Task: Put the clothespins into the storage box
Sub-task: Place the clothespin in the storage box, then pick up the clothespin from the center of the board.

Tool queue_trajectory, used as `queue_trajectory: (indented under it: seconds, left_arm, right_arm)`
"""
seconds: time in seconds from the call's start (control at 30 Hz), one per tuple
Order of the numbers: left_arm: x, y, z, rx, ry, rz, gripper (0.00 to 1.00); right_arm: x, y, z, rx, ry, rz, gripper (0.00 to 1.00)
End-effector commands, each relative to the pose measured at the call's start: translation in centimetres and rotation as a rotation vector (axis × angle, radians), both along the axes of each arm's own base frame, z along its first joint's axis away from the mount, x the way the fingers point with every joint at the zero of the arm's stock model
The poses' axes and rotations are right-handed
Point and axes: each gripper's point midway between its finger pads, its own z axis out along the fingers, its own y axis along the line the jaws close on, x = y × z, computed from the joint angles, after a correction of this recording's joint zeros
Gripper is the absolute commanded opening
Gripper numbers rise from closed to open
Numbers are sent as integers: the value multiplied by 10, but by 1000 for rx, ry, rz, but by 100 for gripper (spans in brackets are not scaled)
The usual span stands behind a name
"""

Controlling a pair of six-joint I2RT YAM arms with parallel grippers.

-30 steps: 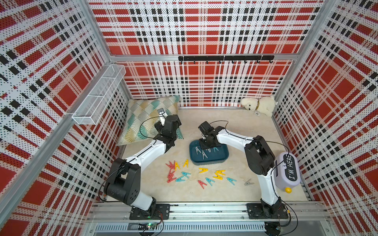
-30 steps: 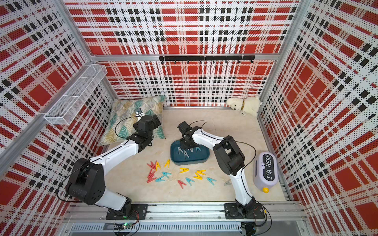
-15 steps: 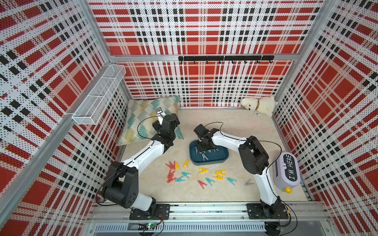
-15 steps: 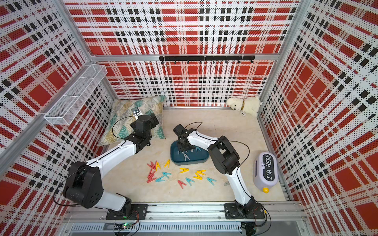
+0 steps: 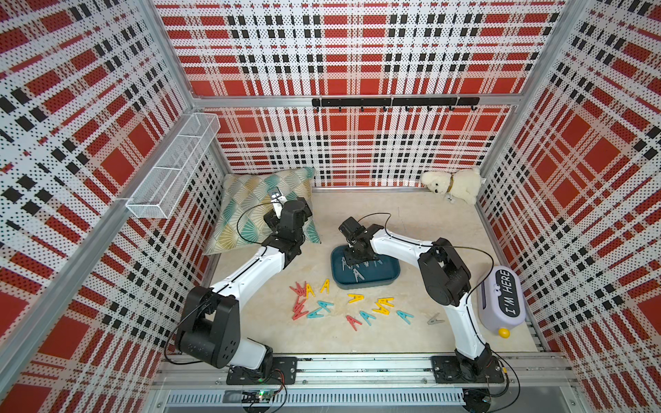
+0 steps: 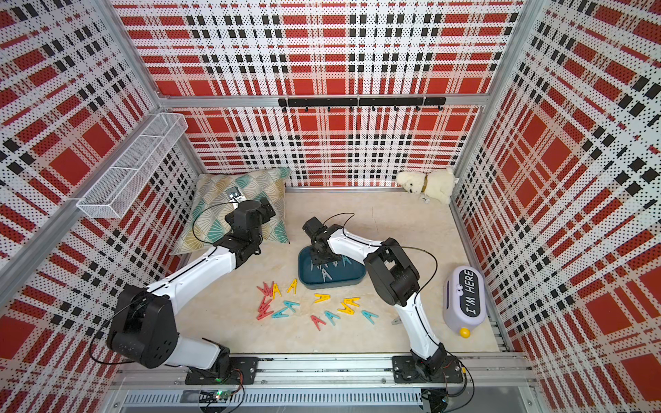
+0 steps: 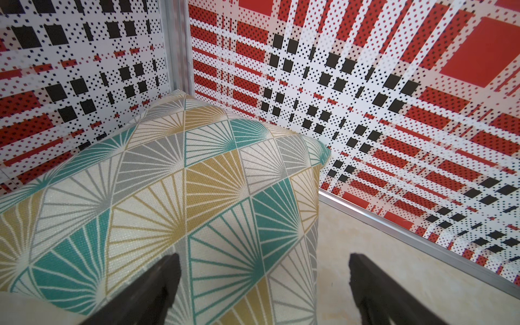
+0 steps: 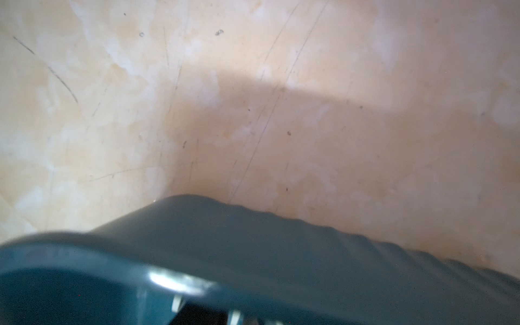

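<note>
Clothespins (image 5: pixel 355 297) mostly lie loose on the near table (image 5: pixel 422 229), only a handful lie in the storage box (image 5: pixel 384 274) behind, where the right gripper (image 5: pixel 352 258) dips, opening unreadable, while farther off the left gripper (image 7: pixel 263 260) gapes empty over the pillow (image 5: pixel 246 214).
</note>
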Motion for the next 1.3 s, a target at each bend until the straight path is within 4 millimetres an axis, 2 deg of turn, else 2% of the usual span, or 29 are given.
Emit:
queue_trajectory:
  seconds: [0.0, 0.13, 0.23, 0.33, 0.43, 0.57, 0.63, 0.7, 0.83, 0.93, 1.03, 1.27]
  left_arm:
    - [-3, 3, 5, -5, -9, -3, 99]
    - [-2, -1, 4, -15, -8, -21, 99]
    - [-1, -3, 3, -24, -14, -33, 99]
    - [0, -5, 3, -33, -26, -44, 99]
    - [0, -7, 2, -41, -38, -54, 99]
    - [1, -12, 2, -43, -44, -78, 99]
    - [3, -16, 1, -46, -44, -93, 99]
    - [4, -21, 0, -51, -50, -106, 99]
    - [9, -32, -5, -58, -46, -132, 99]
    - [12, -35, -7, -58, -41, -140, 99]
    - [13, -35, -10, -56, -39, -139, 99]
    - [12, -27, -9, -53, -42, -120, 99]
  right_arm:
    - [0, 3, 56, 67, -78, 4, 44]
    - [-6, -16, 83, 43, -122, -26, 45]
    - [-18, -44, 96, 10, -139, -79, 47]
    - [-34, -82, 109, 19, -132, -180, 50]
    - [-58, -134, 113, -38, -118, -288, 53]
    - [-106, -199, 104, -62, -30, -439, 55]
    - [-128, -228, 98, -77, 5, -512, 55]
    - [-153, -244, 88, -71, 66, -556, 55]
    - [-192, -259, 59, -109, 177, -594, 52]
    - [-209, -261, 36, -121, 248, -604, 48]
    - [-214, -265, 23, -157, 267, -605, 46]
    - [-211, -262, 3, -169, 288, -589, 41]
